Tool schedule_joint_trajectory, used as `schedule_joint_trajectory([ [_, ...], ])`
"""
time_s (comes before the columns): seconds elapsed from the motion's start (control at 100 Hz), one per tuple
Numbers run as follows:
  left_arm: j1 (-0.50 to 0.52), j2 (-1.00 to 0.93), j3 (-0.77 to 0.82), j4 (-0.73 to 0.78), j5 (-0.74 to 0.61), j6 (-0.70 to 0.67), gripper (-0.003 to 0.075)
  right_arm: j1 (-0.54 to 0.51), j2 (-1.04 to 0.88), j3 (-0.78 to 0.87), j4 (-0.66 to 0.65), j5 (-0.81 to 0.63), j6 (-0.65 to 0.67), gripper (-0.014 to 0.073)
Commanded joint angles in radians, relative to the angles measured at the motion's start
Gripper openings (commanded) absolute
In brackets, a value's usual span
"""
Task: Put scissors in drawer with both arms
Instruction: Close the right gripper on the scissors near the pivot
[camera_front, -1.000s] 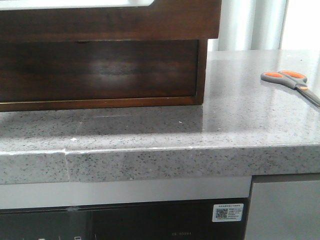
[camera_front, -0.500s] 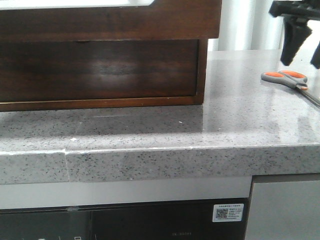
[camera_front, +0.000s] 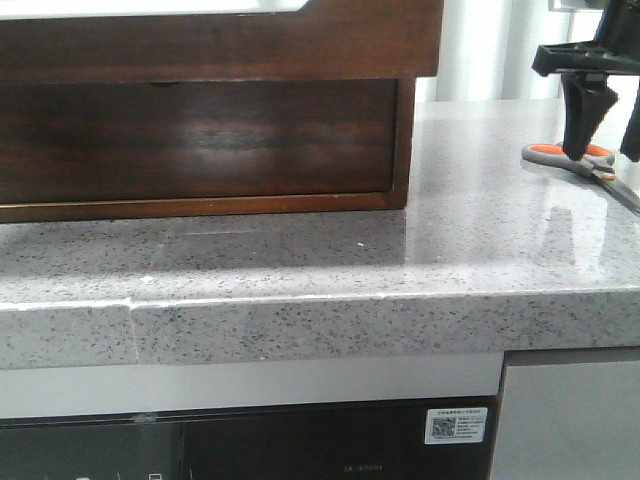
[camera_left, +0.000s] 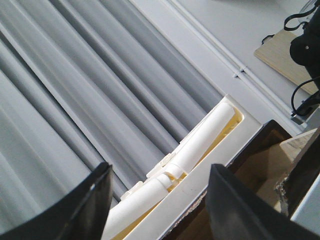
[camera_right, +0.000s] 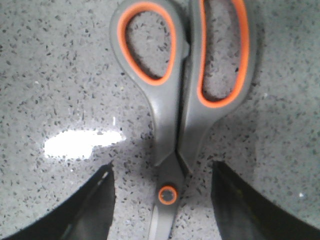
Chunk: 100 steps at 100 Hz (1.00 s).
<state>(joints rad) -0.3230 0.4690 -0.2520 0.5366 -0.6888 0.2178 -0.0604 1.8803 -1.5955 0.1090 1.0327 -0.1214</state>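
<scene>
Speckled grey stone forms the surface (camera_front: 480, 250), and the scissors (camera_front: 580, 160) lie flat on it at the far right, well apart from the drawer (camera_front: 200, 140). Over the last second the right gripper (camera_front: 605, 150) has dropped in, fingers spread either side of the pivot, ready to grasp. The left gripper (camera_left: 160, 205) hangs released, facing curtains.
</scene>
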Motion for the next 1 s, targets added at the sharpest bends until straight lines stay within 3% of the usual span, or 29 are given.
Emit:
schedule_joint_trajectory([
  [0.0,-0.010,0.004,-0.037,-0.040,-0.052,-0.014,0.0370,-0.005,-0.047,-0.035,-0.008,-0.038,-0.003,0.0342],
  [0.99,-0.010,0.004,-0.037,-0.040,-0.052,-0.014,0.0370,-0.005,-0.036,-0.035,-0.021,-0.040,-0.003,0.0342],
])
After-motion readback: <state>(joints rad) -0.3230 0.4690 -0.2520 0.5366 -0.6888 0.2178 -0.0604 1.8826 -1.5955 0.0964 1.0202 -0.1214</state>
